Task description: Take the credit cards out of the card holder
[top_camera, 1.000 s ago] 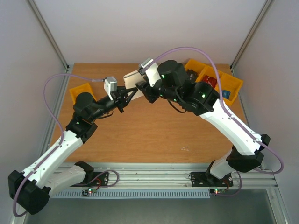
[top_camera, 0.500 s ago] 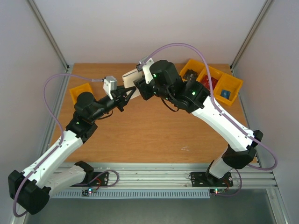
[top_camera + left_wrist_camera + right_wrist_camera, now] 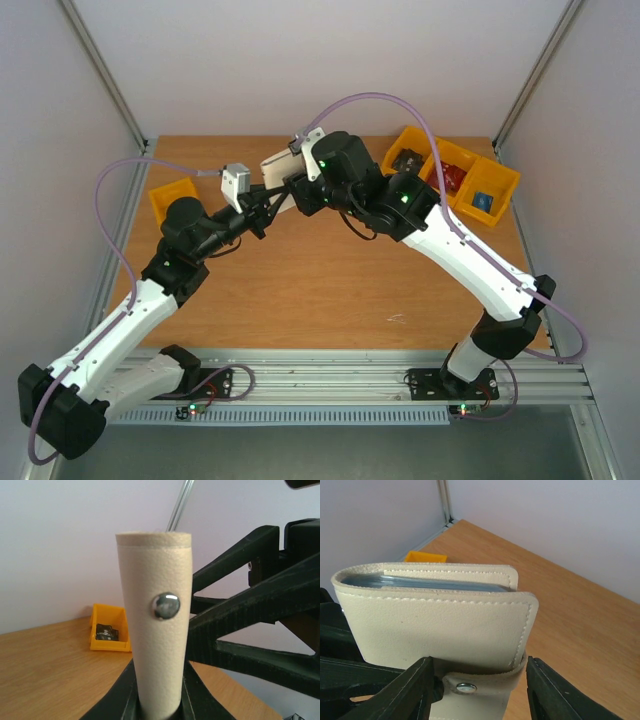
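Observation:
The card holder [image 3: 280, 165] is folded shut, cream outside, and hangs above the back of the table. My left gripper [image 3: 268, 205] is shut on its lower end. The left wrist view shows the holder [image 3: 155, 630] edge on, with a metal snap stud, rising from between the fingers of my left gripper [image 3: 160, 700]. My right gripper [image 3: 480, 685] is open and straddles the holder's snap strap [image 3: 465, 687], with a gap beside its right finger. A blue-grey inner edge shows along the top of the holder [image 3: 440, 625]. The credit cards are hidden.
A row of yellow bins [image 3: 455, 180] holding small items stands at the back right. A single yellow bin [image 3: 172, 198] sits at the left edge. The cage posts and grey walls close in the back.
My right arm has moved slightly down at the card holder, and its jaws have widened around the strap. The left gripper has kept its hold and place.

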Robot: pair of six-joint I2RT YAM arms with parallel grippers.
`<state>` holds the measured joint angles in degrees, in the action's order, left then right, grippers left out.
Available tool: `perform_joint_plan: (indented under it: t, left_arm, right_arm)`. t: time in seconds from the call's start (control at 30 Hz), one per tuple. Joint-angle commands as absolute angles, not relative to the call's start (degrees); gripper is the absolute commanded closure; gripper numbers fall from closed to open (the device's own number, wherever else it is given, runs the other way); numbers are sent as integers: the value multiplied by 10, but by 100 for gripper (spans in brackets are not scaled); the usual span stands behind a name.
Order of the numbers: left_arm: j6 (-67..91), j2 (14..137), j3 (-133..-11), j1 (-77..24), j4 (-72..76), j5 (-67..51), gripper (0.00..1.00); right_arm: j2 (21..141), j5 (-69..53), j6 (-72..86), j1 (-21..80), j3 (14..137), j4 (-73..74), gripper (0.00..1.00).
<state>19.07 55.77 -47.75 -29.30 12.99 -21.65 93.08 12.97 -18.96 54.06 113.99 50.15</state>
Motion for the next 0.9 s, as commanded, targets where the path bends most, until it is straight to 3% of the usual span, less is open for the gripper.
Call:
perform_joint_plan:
  t: [0.0,0.23,0.4,0.57,0.67,0.87]
  left_arm:
    - [189,551,-483,-297,210,-231,100]
    - [192,551,-476,-297,241,-205,100]
    - [186,549,-476,-298,254,-230,100]
    - [176,547,-472,-298,257,-215,100]
    - [172,546,-471,-298,257,-198,100]
    - [150,544,-467,-298,253,-175,100]
  right_arm:
    - [954,161,-181,542,1124,531,50]
    - [969,199,-173,542,1119,546,51]
    - [981,225,-183,537,1129,542,71]
    - [987,218,-175,528,1130,552,81]
    - [986,221,-170,522,1124,563,98]
    - [962,191,-163,492,1088,565,99]
